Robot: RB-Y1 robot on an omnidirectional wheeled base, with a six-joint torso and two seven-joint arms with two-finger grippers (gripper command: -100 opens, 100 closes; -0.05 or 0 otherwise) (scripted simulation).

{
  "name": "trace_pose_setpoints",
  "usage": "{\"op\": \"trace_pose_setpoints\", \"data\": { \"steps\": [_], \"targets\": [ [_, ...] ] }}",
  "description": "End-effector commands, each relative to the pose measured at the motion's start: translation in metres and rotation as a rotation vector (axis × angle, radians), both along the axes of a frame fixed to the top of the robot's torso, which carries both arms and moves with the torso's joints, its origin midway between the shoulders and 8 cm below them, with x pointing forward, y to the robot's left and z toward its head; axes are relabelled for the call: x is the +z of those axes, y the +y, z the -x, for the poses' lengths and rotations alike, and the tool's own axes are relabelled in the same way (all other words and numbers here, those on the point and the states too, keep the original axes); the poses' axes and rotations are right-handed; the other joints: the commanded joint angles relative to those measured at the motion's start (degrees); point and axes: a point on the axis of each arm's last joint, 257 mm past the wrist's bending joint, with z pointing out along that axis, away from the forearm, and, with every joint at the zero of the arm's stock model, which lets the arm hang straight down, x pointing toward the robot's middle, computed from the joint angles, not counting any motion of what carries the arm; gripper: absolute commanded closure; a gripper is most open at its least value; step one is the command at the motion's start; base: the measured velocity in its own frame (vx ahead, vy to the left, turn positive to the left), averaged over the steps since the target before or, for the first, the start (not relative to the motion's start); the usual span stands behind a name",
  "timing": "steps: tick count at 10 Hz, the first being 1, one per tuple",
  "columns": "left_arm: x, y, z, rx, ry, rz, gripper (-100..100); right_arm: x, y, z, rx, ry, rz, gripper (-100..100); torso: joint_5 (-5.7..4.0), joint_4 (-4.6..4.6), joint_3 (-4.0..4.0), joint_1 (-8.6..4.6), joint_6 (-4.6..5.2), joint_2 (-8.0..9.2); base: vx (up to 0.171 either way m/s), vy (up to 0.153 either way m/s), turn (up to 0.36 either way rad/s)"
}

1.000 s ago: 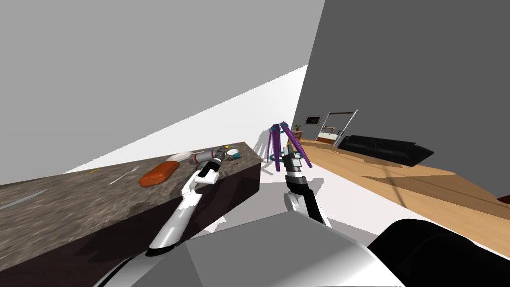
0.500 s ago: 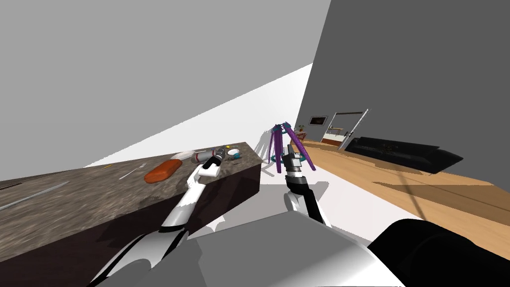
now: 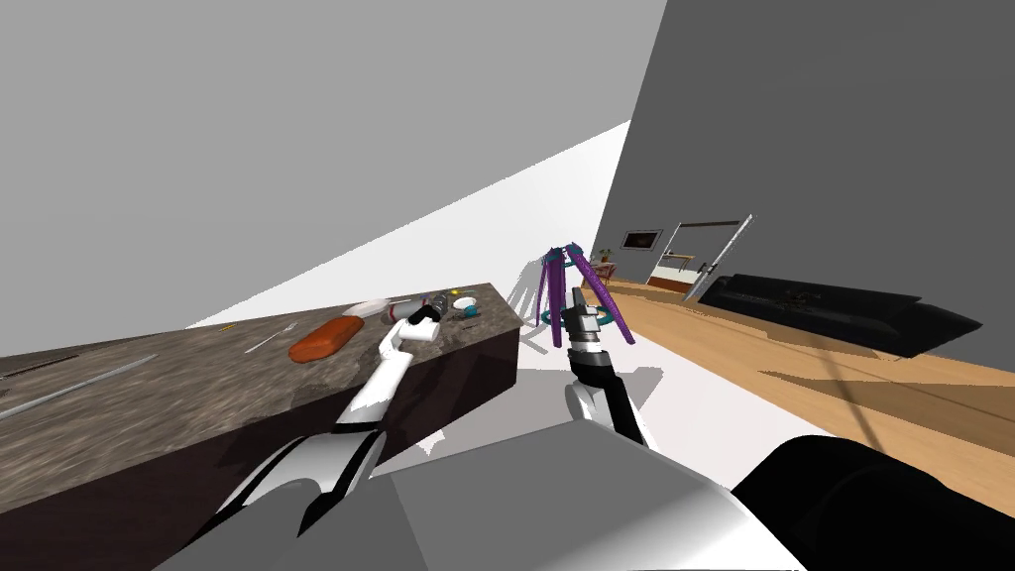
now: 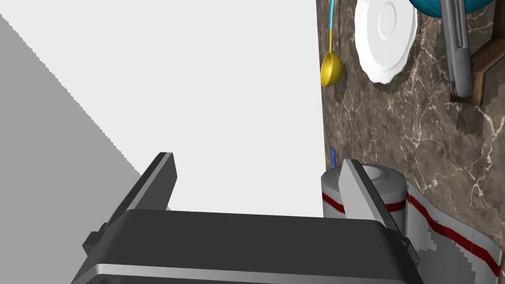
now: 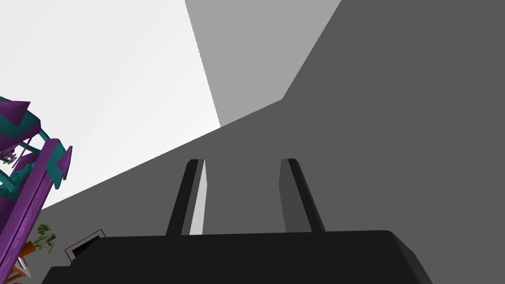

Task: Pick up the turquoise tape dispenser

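The left gripper (image 4: 256, 159) was held short of the white plate (image 4: 384, 39), its jaws spread wide and released. One finger lay over a grey roll with a red stripe (image 4: 394, 192) at the edge of the marbled counter (image 4: 424, 138). The turquoise tape dispenser (image 4: 428, 4) was seen just beside the plate, on the side away from the yellow spoon (image 4: 331, 70), well apart from the gripper. A grey blade (image 4: 456, 49) on a brown block (image 4: 486, 59) was seen near the plate. The right gripper (image 5: 241, 160) was held off the counter, far from the plate, its jaws parted.
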Motion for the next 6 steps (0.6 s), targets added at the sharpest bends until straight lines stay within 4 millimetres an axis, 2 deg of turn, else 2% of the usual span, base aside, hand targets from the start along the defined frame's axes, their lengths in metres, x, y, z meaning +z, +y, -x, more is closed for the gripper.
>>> {"op": "trace_pose_setpoints", "data": {
  "steps": [1,2,3,4,5,6],
  "targets": [
    [-0.015,0.008,-0.004,0.022,0.053,0.009,-100,0.0,0.0,0.0,0.0,0.0,0.0,0,0.0,0.0,0.0,0.0,0.0,0.0,0.055,-0.06,0.066],
    [-0.01,0.011,-0.012,0.039,0.077,0.03,-100,0.0,0.0,0.0,0.0,0.0,0.0,0,0.0,-0.03,-0.04,-0.01,0.01,-0.05,0.091,-0.091,0.123],
    [-0.023,0.016,-0.012,0.051,0.113,0.028,-100,0.0,0.0,0.0,0.0,0.0,0.0,0,-0.03,-0.04,-0.1,-0.12,0.0,-0.17,0.064,-0.093,0.059],
    [-0.017,0.019,-0.02,0.068,0.134,0.052,-100,0.0,0.0,0.0,0.0,0.0,0.0,0,-0.03,-0.05,-0.09,-0.14,0.03,-0.13,0.056,-0.103,0.097],
    [-0.036,0.025,-0.018,0.084,0.183,0.05,-100,0.0,0.0,0.0,0.0,0.0,0.0,0,-0.04,-0.03,-0.07,-0.18,0.01,-0.11,0.051,-0.084,0.064],
    [-0.028,0.027,-0.025,0.099,0.199,0.075,-100,0.0,0.0,0.0,0.0,0.0,0.0,0,-0.03,-0.04,-0.06,-0.12,0.02,-0.08,0.067,-0.086,0.113]
  ]
}}
